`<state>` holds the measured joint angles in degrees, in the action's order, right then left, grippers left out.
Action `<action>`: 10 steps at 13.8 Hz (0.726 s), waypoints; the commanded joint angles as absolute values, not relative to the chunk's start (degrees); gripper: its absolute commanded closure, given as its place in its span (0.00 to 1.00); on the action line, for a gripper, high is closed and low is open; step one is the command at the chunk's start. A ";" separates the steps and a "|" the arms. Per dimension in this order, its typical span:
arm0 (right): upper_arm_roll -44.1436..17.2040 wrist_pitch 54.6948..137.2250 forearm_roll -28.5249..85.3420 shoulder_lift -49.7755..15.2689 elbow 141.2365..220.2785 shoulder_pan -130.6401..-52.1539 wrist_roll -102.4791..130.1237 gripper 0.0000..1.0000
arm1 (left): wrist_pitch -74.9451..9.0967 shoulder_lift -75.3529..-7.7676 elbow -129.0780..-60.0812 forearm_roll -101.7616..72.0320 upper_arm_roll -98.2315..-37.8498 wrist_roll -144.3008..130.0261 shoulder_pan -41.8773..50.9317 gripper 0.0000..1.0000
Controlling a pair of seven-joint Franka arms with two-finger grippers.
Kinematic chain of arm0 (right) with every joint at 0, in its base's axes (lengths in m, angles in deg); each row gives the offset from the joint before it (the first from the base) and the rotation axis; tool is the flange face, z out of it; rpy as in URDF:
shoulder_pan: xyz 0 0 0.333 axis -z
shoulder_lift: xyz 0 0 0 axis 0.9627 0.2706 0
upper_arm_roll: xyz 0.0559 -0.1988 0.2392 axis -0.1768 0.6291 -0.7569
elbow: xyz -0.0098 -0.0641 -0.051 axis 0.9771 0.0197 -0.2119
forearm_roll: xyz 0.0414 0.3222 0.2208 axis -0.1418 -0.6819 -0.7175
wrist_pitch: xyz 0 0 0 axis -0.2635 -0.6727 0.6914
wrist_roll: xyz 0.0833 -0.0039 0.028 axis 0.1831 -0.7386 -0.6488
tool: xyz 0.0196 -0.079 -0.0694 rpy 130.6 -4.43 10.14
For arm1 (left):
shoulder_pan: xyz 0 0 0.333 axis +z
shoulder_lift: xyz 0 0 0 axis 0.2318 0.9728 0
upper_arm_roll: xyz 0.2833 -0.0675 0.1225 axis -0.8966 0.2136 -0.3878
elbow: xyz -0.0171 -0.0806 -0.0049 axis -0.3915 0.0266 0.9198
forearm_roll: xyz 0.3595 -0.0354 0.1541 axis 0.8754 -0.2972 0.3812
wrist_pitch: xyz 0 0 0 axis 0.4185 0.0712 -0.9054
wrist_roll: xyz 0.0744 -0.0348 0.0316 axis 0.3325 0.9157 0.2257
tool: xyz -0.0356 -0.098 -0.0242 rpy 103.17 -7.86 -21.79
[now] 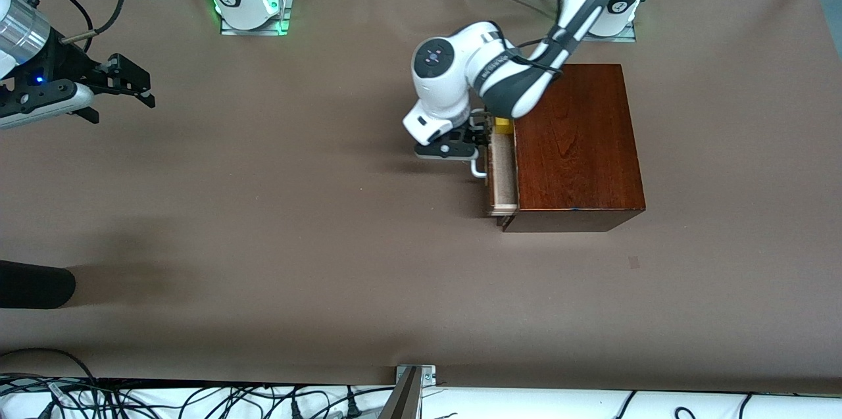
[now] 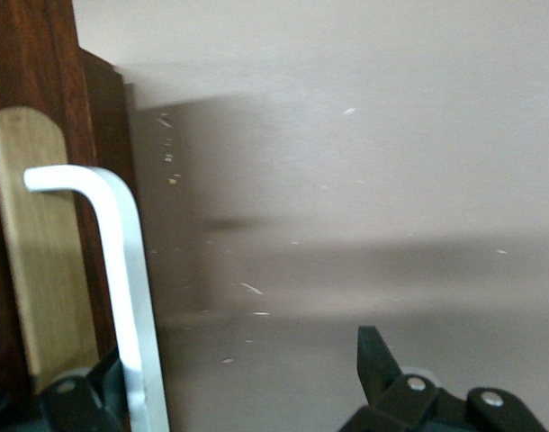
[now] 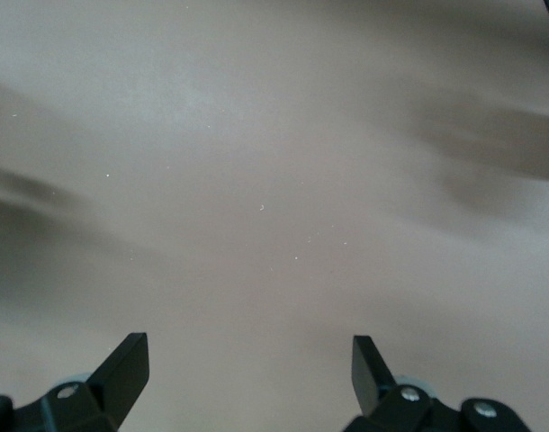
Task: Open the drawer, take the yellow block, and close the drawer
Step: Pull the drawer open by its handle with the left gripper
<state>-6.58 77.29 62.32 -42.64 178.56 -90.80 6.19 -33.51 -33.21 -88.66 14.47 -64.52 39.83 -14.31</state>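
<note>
One drawer (image 1: pixel 501 172) partly open, pale tray showing at the wooden box (image 1: pixel 575 143) front.

Nearest the front camera: the tray's corner, then the white bar handle (image 2: pixel 121 279). At the handle, toward the robots' bases: left gripper (image 1: pixel 475 137), fingers (image 2: pixel 375 355) spread, one each side of the bar, not clamped. Just past it, yellow block (image 1: pixel 503 125) inside the tray, against the box opening. Best pulled straight out, level, until the block sits clear. Farthest toward the right arm's end: right gripper (image 1: pixel 122 85), waiting, fingers apart above the bare table (image 1: pixel 263 241).
</note>
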 commanded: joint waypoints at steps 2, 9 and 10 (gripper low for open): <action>-6.97 76.76 62.44 -42.21 177.27 -90.47 6.55 0.00 | -35.12 -27.72 -80.57 14.25 -64.13 43.01 -18.59 0.00; -6.97 76.76 62.44 -42.21 177.27 -90.38 6.55 0.00 | -34.77 -28.85 -78.54 13.11 -64.13 42.40 -17.98 0.00; -6.97 76.76 62.35 -42.21 177.27 -90.38 6.55 0.00 | -34.50 -29.73 -78.54 13.02 -64.13 42.22 -17.71 0.00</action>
<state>-6.59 77.29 62.32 -42.64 178.55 -90.80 6.19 -34.88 -29.65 -81.02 14.25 -64.40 42.39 -17.52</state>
